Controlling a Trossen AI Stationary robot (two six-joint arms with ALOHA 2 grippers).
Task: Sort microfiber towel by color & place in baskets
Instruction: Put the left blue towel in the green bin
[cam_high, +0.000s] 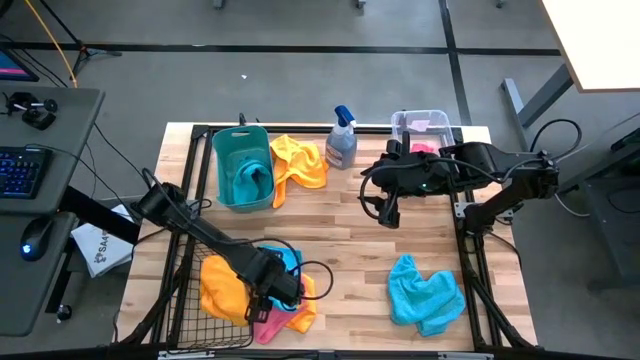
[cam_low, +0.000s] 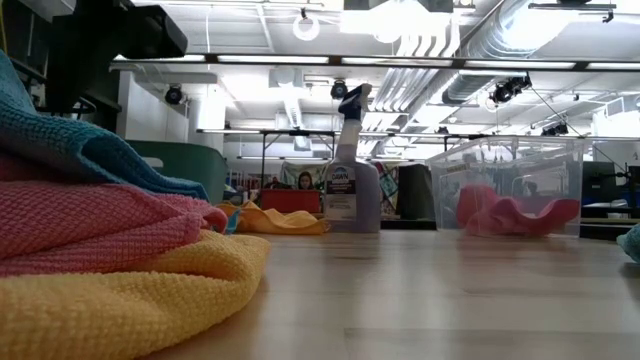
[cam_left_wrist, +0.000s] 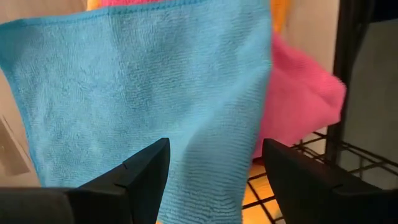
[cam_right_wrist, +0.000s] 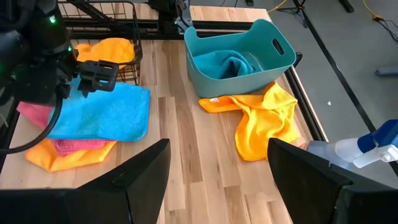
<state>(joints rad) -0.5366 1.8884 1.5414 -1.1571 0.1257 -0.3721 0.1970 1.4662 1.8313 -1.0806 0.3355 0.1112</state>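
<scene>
A pile of towels lies at the table's near left: a blue towel (cam_high: 288, 258) (cam_right_wrist: 106, 112) on top, then a pink towel (cam_left_wrist: 298, 99) (cam_right_wrist: 74, 144) and a yellow towel (cam_right_wrist: 56, 158) underneath. My left gripper (cam_high: 283, 292) (cam_left_wrist: 214, 174) is open and points down over the blue towel, beside the black wire basket (cam_high: 185, 300), which holds a yellow towel (cam_high: 222, 285). My right gripper (cam_high: 387, 213) (cam_right_wrist: 217, 180) hangs open and empty above the table's middle. The teal tub (cam_high: 228, 150) holds a blue towel (cam_right_wrist: 227, 65). The clear bin (cam_high: 420, 118) holds a pink towel (cam_low: 510, 215). My left gripper stands open over the blue towel's edge, coming from above. I cannot tell whether its fingers touch the cloth, which lies draped over the pile.
A yellow towel (cam_high: 300, 160) lies against the teal tub's right side. Another blue towel (cam_high: 425, 293) lies crumpled at the near right. A spray bottle (cam_high: 342, 140) stands between tub and clear bin. Bare wood shows in the table's middle.
</scene>
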